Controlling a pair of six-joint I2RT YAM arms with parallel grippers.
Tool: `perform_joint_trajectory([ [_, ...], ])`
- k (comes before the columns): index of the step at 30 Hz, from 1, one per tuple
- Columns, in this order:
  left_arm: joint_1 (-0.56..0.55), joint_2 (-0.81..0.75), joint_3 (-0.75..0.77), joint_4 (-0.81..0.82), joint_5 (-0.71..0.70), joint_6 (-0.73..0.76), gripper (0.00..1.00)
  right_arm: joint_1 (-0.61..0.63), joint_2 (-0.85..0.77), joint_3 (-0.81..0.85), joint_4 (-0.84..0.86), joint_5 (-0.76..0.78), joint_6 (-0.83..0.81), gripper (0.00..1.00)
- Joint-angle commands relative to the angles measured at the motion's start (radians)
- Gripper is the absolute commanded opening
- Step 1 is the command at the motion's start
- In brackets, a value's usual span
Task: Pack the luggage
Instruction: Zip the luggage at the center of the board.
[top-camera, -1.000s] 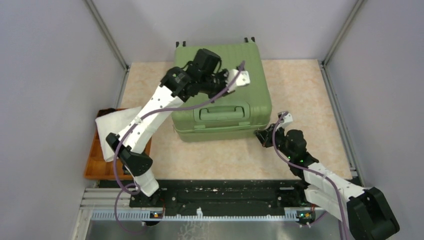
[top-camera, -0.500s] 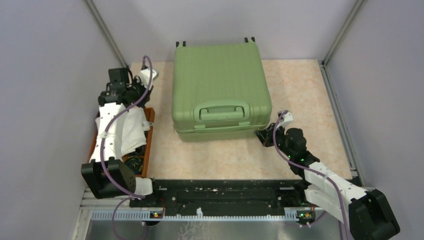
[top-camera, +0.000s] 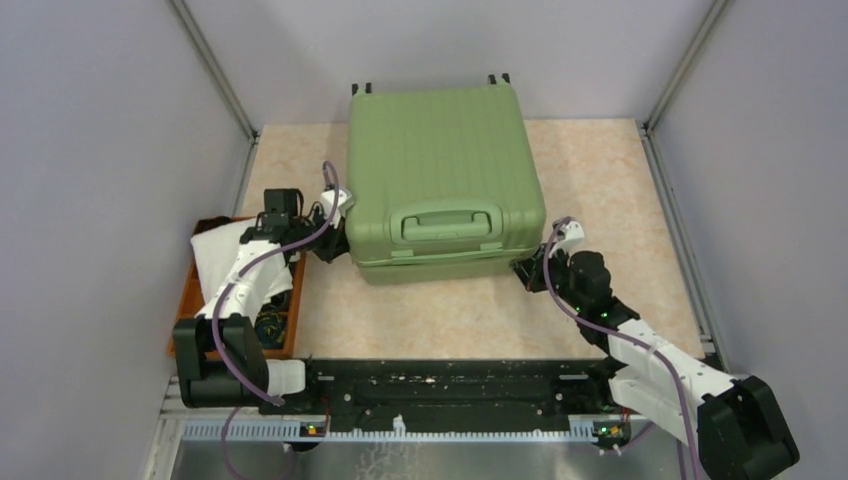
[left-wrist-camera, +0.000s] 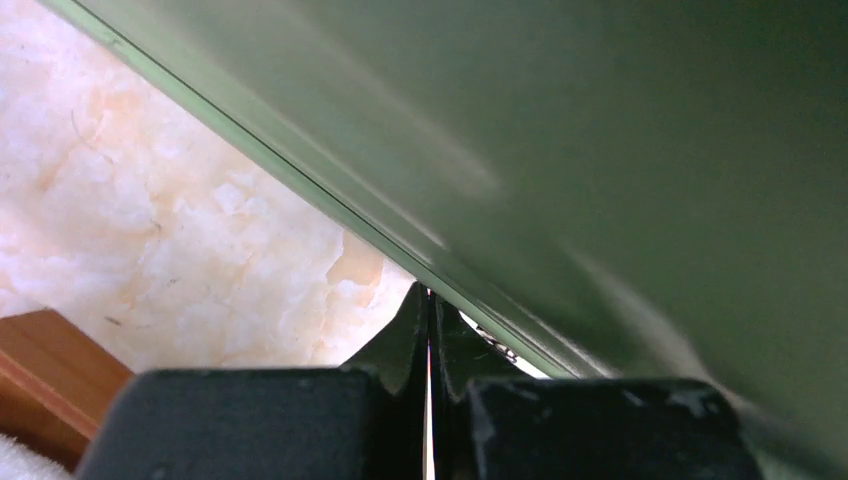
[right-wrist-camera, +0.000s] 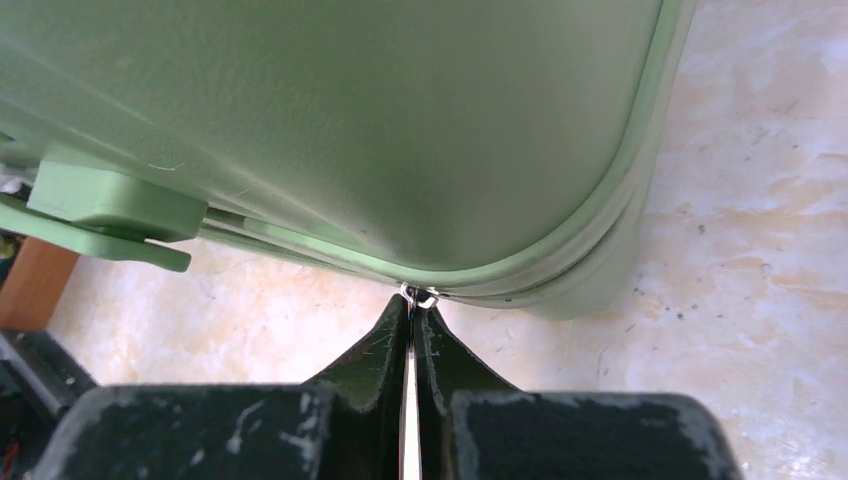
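Observation:
The luggage (top-camera: 440, 160), a light-green ribbed suitcase, lies flat on the table with its lid down and its handle (top-camera: 450, 225) facing me. My left gripper (top-camera: 333, 246) is shut, its tips (left-wrist-camera: 430, 292) touching the seam at the front left corner of the luggage (left-wrist-camera: 600, 120); nothing shows between them. My right gripper (top-camera: 522, 270) sits at the front right corner, and its tips (right-wrist-camera: 411, 294) are shut on a small silver zipper pull (right-wrist-camera: 424, 298) at the seam of the luggage (right-wrist-camera: 350, 120).
An orange-brown tray (top-camera: 185, 335) stands at the left table edge with a white cloth (top-camera: 225, 250) and a dark object in it. Grey walls and metal posts enclose the table on three sides. The suitcase's black wheels (top-camera: 361, 88) point to the back wall.
My left arm swung off the top of the luggage, out to the far left, then back in to the front left corner. The right arm barely moved.

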Motion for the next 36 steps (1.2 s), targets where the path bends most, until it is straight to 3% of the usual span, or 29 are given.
perform_joint_trajectory([
  [1, -0.101, -0.051, -0.051, 0.181, 0.202, -0.097, 0.00, 0.045, 0.017, 0.091, 0.055, 0.016, -0.031, 0.00],
  [9, -0.203, -0.060, -0.079, 0.274, 0.240, -0.241, 0.00, 0.243, 0.101, 0.163, 0.141, 0.136, -0.096, 0.00],
  [17, -0.240, -0.068, -0.049, 0.239, 0.256, -0.292, 0.00, 0.337, 0.181, 0.175, 0.316, 0.075, -0.116, 0.00],
  [21, -0.225, -0.073, 0.075, 0.041, 0.184, -0.121, 0.00, 0.299, 0.072, 0.166, 0.172, 0.149, -0.111, 0.00],
  [23, -0.182, -0.081, 0.150, -0.070, 0.154, -0.005, 0.04, 0.234, -0.024, 0.145, 0.086, 0.147, -0.089, 0.05],
  [28, -0.073, -0.120, 0.277, -0.254, 0.126, 0.165, 0.11, 0.043, -0.178, 0.072, -0.077, 0.031, -0.046, 0.07],
  [31, -0.070, -0.161, 0.282, -0.322, 0.132, 0.254, 0.19, 0.021, -0.217, 0.069, -0.173, 0.039, -0.058, 0.21],
  [36, -0.101, -0.227, 0.238, -0.321, 0.118, 0.347, 0.23, 0.021, -0.256, 0.078, -0.263, 0.104, -0.083, 0.39],
])
